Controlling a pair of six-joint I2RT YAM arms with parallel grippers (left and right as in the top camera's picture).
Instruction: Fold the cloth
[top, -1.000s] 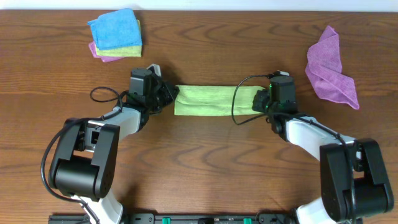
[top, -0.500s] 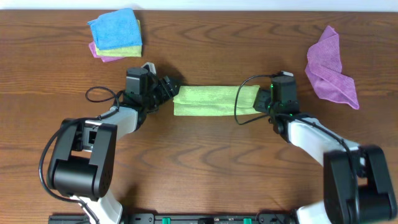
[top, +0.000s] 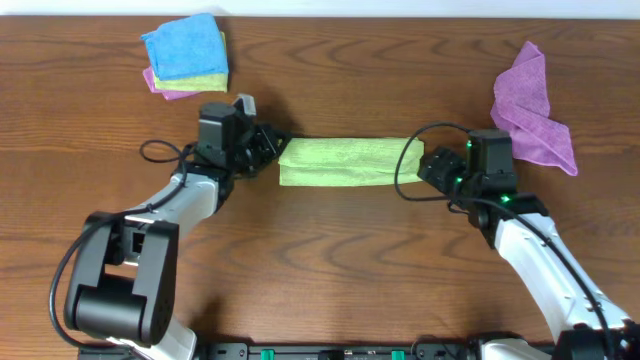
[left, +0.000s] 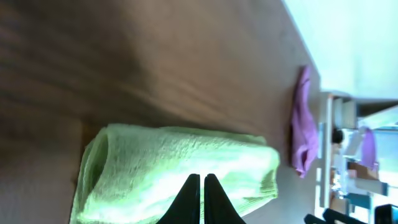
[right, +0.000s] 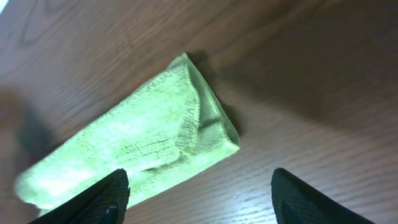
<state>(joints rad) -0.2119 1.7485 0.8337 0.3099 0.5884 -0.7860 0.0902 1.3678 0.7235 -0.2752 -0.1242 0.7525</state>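
Observation:
The green cloth (top: 345, 161) lies on the table as a long folded strip, left to right. My left gripper (top: 274, 150) is at the strip's left end. In the left wrist view its fingertips (left: 194, 186) are pressed together, shut, above the cloth (left: 174, 168), with nothing seen between them. My right gripper (top: 432, 166) is just off the strip's right end. It stands open, its fingers (right: 93, 199) wide apart over bare wood, and the folded end of the cloth (right: 143, 146) lies ahead of them.
A stack of folded cloths (top: 186, 52), blue on top, sits at the back left. A crumpled purple cloth (top: 530, 105) lies at the back right, close behind the right arm; it also shows in the left wrist view (left: 301, 124).
My right gripper has opened, let go of the cloth's right end and drawn back to the right. My left gripper opened briefly and has shut again at the left end.

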